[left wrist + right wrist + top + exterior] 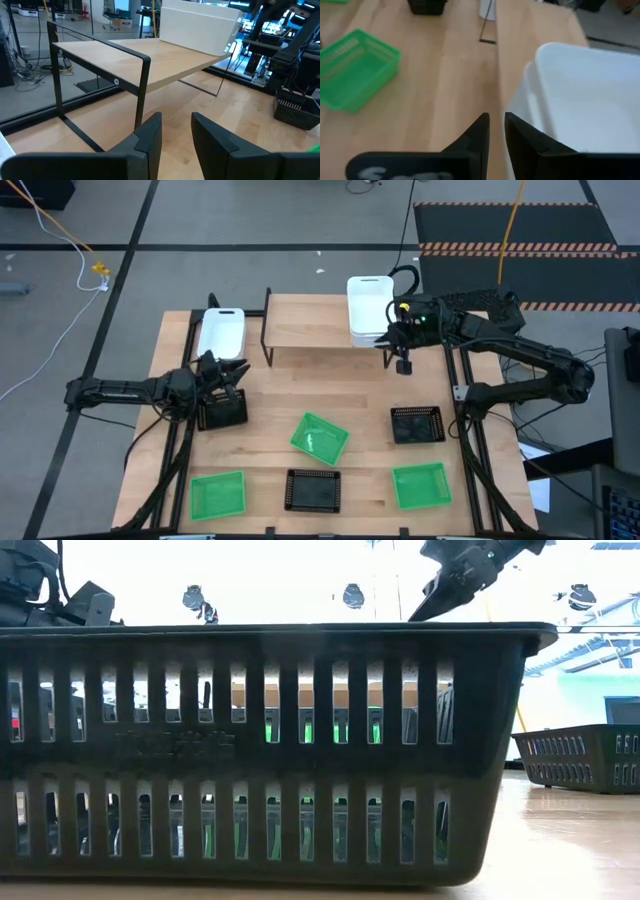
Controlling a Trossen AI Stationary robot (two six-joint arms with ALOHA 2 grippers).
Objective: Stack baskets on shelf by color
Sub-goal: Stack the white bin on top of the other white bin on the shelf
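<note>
The shelf [310, 322] stands at the table's far middle. A white basket [368, 308] rests on its right end, and also shows in the right wrist view [580, 100]. Another white basket [222, 332] lies on the table left of the shelf. Three green baskets [320, 438] [217, 493] [421, 485] and three black ones [222, 412] [313, 490] [416, 424] lie on the table. My right gripper [402, 352] [497, 125] hovers at the shelf's right near corner beside the white basket, narrowly open. My left gripper [236, 370] [176, 127] is open and empty above the left black basket.
In the low view a black basket [270, 750] stands right before the camera and hides most of the table. Bare wood lies between the shelf and the row of baskets. The table frame's black rails [462, 395] run along both sides.
</note>
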